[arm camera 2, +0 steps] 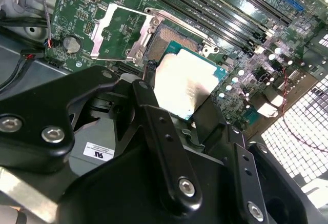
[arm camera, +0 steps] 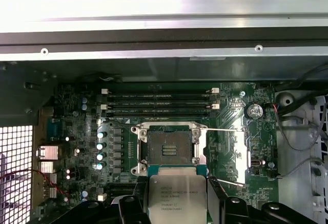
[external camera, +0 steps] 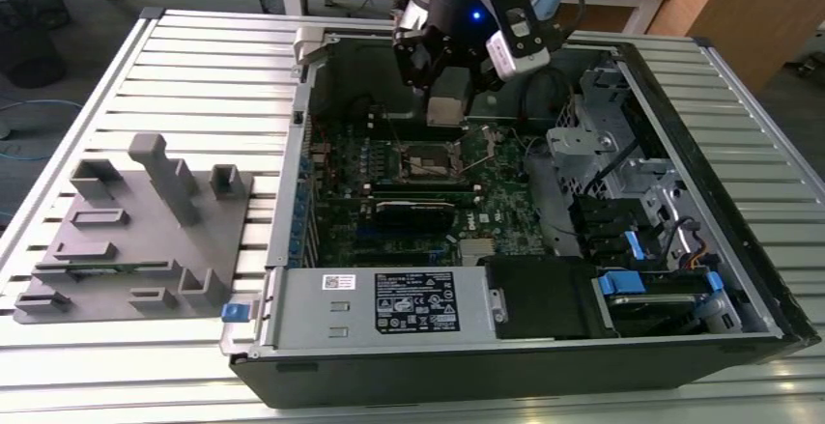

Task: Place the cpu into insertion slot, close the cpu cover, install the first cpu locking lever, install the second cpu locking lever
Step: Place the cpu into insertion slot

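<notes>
I held the black fingers [arm camera 2: 154, 121] clenched on the small flat silver-grey square cpu [arm camera 2: 187, 83], hovering just short of the silvery-rimmed square insertion slot [arm camera: 169, 144], where, I judged, any tilt or offset could bend its pins.

Open black computer case [external camera: 516, 371] lying flat on slatted metal table [external camera: 193, 47]. Inside: green motherboard [external camera: 342, 236], white-labelled power supply [external camera: 386, 303], blue-tabbed drive bay [external camera: 644, 289] at the exterior view's right. Long black memory slots [arm camera: 159, 102] and coin cell [arm camera: 253, 111] on board. Grey moulded fixture [external camera: 129, 236] beside case, at the exterior view's left.
</notes>
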Controlling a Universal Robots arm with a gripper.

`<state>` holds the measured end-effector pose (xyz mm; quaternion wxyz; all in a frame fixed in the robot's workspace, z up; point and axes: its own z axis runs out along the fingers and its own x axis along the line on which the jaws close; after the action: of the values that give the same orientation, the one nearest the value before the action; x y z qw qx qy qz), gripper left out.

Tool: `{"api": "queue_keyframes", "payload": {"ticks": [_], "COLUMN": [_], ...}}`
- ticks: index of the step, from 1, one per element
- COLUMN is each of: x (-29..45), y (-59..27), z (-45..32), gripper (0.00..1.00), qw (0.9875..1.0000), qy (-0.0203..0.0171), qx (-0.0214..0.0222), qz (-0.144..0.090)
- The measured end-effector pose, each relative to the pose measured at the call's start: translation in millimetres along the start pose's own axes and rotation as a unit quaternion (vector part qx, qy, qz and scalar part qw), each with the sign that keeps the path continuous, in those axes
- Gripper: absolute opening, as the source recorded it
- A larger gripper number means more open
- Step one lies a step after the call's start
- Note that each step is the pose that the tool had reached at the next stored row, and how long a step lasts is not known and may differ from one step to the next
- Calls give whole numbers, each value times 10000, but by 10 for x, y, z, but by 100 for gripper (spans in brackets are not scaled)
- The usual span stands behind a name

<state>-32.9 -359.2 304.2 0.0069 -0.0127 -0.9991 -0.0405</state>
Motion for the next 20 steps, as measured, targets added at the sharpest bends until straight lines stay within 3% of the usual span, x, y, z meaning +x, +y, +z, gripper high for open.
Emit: {"api": "queue_keyframes", "payload": {"ticks": [20], "x": [-2], "y": [-13], "z": [164], "gripper": [54], "qw": [10000], "qy": [0], "qx": [0], "qz": [0]}}
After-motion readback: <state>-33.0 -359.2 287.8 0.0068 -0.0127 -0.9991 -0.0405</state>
